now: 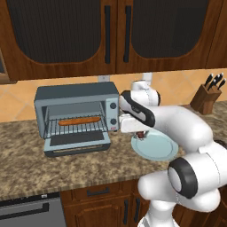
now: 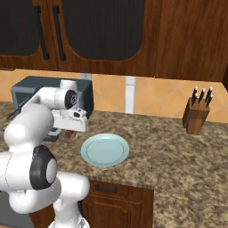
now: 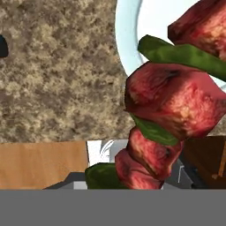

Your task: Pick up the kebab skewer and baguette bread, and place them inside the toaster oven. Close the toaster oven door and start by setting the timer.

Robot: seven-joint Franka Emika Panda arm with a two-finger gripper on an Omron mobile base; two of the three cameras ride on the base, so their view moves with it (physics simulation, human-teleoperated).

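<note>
Hand view: the kebab skewer (image 3: 170, 110) is seen clamped in the end effector (image 1: 140, 133); left base view alone reveals the baguette bread (image 1: 80, 120) racked inside the toaster oven (image 1: 75, 111).

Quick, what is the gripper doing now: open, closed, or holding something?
Gripper: closed on the kebab skewer, held above the edge of the pale blue plate.

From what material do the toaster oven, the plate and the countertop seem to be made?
Toaster oven: probably painted metal, with a smooth blue-grey matte shell. Plate: likely glazed ceramic, though plastic is possible, with an even pale blue sheen. Countertop: looks like polished granite, with a speckled brown-beige pattern.
</note>
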